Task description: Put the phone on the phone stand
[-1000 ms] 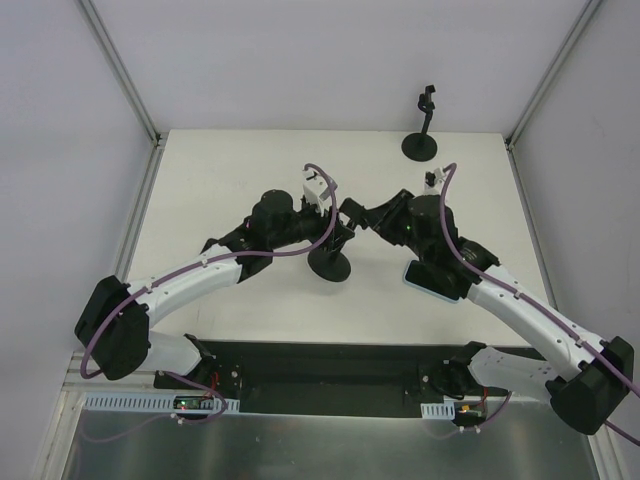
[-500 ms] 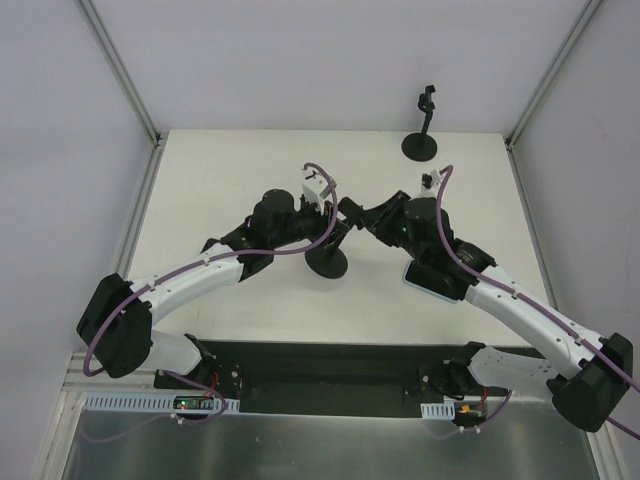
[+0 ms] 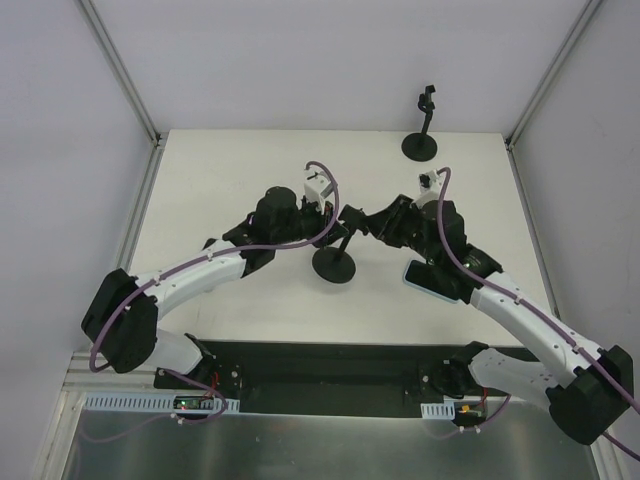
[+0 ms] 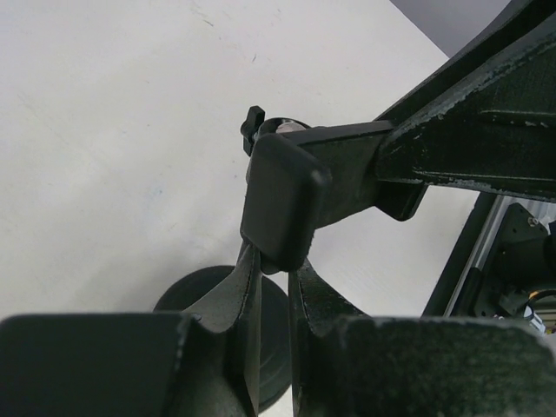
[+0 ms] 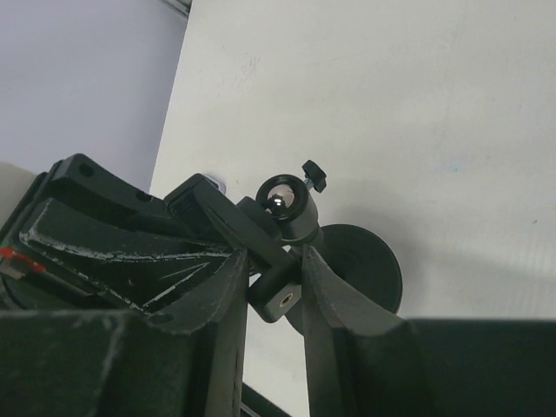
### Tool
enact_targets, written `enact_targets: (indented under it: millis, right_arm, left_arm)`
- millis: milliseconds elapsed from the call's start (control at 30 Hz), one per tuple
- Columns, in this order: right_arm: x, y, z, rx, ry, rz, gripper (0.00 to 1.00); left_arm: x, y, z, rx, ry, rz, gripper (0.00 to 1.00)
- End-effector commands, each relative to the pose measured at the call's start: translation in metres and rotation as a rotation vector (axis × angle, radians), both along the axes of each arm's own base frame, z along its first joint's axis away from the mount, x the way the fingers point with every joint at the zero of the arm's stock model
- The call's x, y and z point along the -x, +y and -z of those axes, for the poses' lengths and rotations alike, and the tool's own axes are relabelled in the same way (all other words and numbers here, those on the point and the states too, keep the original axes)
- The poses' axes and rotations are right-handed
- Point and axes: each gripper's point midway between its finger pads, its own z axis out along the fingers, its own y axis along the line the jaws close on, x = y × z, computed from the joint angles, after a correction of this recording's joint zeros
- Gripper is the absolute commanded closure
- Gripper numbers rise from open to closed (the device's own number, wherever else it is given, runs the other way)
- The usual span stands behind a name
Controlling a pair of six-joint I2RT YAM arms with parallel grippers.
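A black phone stand stands mid-table on its round base point(image 3: 334, 266), its stem rising to a ball joint point(image 5: 287, 200) and a clamp head point(image 4: 282, 204). My left gripper point(image 3: 338, 222) comes from the left and is shut on the stand's top; its fingertips point(image 4: 246, 276) pinch just under the clamp head. My right gripper point(image 3: 357, 220) comes from the right and is shut on the clamp's block point(image 5: 280, 300). The phone point(image 3: 430, 280), dark with a light blue edge, lies flat on the table, partly under my right arm.
A second black stand point(image 3: 422, 146) with a clamp on top stands at the back right of the table. The table's white surface point(image 3: 230, 180) spreads to the left; metal frame posts run along both sides.
My left gripper has closed on the stand's top. The stand's base has shifted slightly right. My right wrist has turned a little.
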Motion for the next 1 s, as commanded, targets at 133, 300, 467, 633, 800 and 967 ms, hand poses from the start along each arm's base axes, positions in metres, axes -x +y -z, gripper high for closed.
enact_targets:
  millis: [133,300,467,633,800,967]
  right_arm:
    - [0.02,0.028,-0.049,-0.052,-0.432,-0.311,1.0]
    - [0.02,0.034,-0.023,-0.007,-0.51,-0.364,1.0]
    - [0.015,0.029,0.001,0.052,-0.502,-0.345,0.99]
    - [0.01,0.029,0.001,0.11,-0.495,-0.311,0.99]
    - [0.007,0.028,0.003,0.173,-0.488,-0.264,1.0]
    - [0.007,0.031,0.006,0.175,-0.482,-0.275,1.0]
  left_arm:
    - [-0.033,0.002,0.007,0.088,0.099,-0.082,0.99]
    - [-0.038,0.003,0.025,0.095,0.164,-0.1,0.99]
    - [-0.043,0.008,0.047,0.087,0.238,-0.154,0.98]
    - [-0.045,0.011,0.063,0.101,0.319,-0.196,0.81]
    - [-0.048,0.026,0.077,0.107,0.373,-0.274,0.69]
    - [-0.048,0.023,0.079,0.15,0.412,-0.242,0.64]
